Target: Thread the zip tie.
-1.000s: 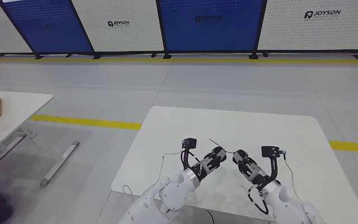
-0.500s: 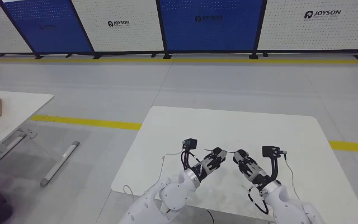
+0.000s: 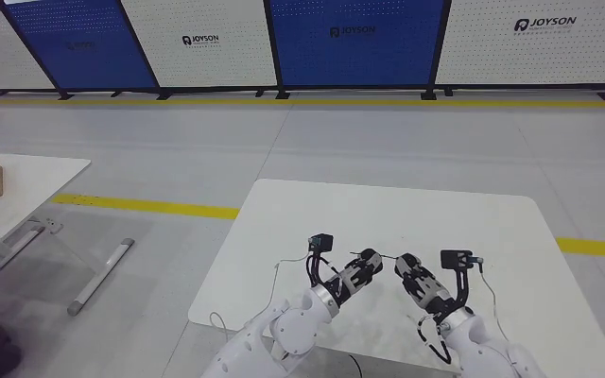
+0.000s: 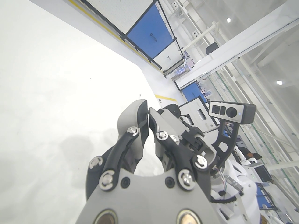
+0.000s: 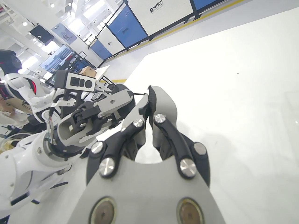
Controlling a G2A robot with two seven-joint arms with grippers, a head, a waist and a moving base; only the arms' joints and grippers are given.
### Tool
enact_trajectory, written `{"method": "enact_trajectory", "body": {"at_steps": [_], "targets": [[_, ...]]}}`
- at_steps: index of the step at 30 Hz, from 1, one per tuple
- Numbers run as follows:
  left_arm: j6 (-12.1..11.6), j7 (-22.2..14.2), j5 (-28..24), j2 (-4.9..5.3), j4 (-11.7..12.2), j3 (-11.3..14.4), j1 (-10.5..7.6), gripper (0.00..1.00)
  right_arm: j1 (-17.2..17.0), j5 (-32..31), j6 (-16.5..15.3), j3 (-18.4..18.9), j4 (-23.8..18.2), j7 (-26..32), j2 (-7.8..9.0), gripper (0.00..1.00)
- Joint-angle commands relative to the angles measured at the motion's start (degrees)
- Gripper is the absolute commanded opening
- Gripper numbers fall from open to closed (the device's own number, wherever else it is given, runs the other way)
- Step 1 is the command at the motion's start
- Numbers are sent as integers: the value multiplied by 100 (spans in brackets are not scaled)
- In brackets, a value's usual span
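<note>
White table [image 3: 444, 213], top view: left gripper [image 3: 371, 257] and right gripper [image 3: 405, 262] sit tip to tip above it. A thin black tie [image 3: 359, 252] shows at the left gripper's tip. No closed loop is visible, so threading is judged in progress, not complete. A second table [image 3: 33, 180] and a floor bar [image 3: 99, 276] lie well apart from the left gripper.

Left wrist view: fingers clamped together on the tie [image 4: 140, 96], whose end projects just past the fingertips. The right gripper is just beside.

Right wrist view: fingers pinched closed on the tie [image 5: 140, 94], which bridges to the left gripper [image 5: 116, 100]. The pads hide whether head and tail have engaged. The crowded fingertips are the only obstruction.
</note>
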Motion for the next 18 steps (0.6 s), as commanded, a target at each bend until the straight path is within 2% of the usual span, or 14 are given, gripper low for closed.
{"method": "enact_trajectory", "body": {"at_steps": [1, 3, 8, 12, 13, 14, 18], "targets": [[6, 7, 2, -3, 6, 6, -6, 2, -6, -2, -15, 9, -5, 9, 2, 0], [10, 11, 3, -5, 10, 10, -9, 4, -11, 6, -26, 15, -9, 16, 3, 0], [32, 17, 0, -9, 8, 10, -5, 22, -13, 54, -35, 26, -13, 42, 2, 0], [26, 16, 0, -7, 13, -7, 2, 17, -6, 74, -46, 29, -10, 66, 2, 0], [25, 16, 0, -7, 15, -10, 3, 13, -4, 77, -49, 30, -9, 70, 2, 0], [25, 16, -2, -7, 16, -13, 2, 0, -3, 79, -52, 30, -8, 75, 2, 0], [28, -2, 13, -8, 19, -13, -4, 0, 1, 171, -63, 34, -14, 111, 0, 0]]}}
